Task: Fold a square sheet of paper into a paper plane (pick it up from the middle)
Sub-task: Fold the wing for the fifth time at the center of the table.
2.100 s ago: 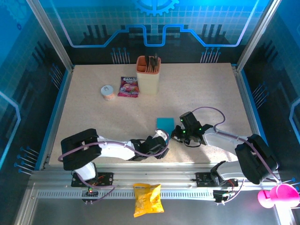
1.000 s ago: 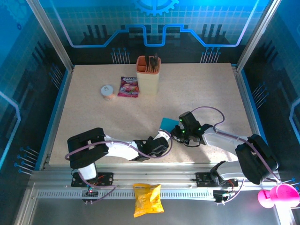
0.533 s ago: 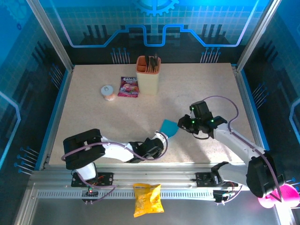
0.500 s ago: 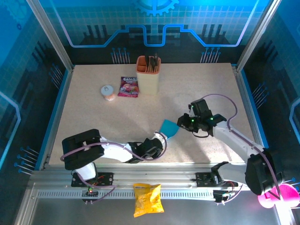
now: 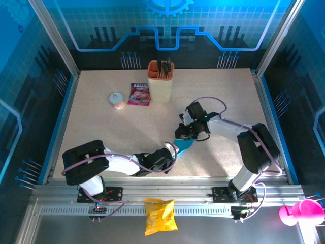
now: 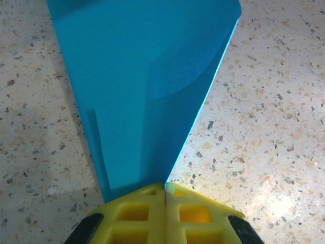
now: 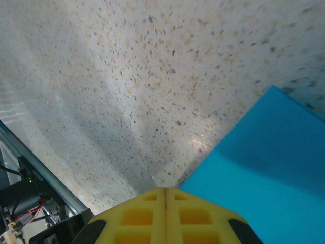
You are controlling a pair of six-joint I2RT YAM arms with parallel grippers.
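The square sheet of paper (image 5: 184, 146) is bright blue and folded into a wedge, lying low near the table's front middle. My left gripper (image 5: 172, 149) is at its near end. In the left wrist view the yellow jaws (image 6: 165, 187) are shut on the paper (image 6: 137, 86), whose narrow end and bright fold edge run straight into the seam. My right gripper (image 5: 183, 133) is at the wedge's far end. In the right wrist view it (image 7: 165, 190) is shut, jaws pressed together, with the paper (image 7: 274, 173) passing under the right finger and its edge meeting the tips. I see nothing in that seam.
A beige cup (image 5: 161, 81) holding dark tools stands at the back, a pink-purple packet (image 5: 139, 94) and a small round tub (image 5: 117, 100) to its left. A yellow snack bag (image 5: 160, 216) lies on the front rail; a pink cup (image 5: 299, 212) sits off the table's right.
My right arm swung left from beside the paper to its far end and its jaws closed. The left jaws closed fully on the near end. The wedge shifted slightly.
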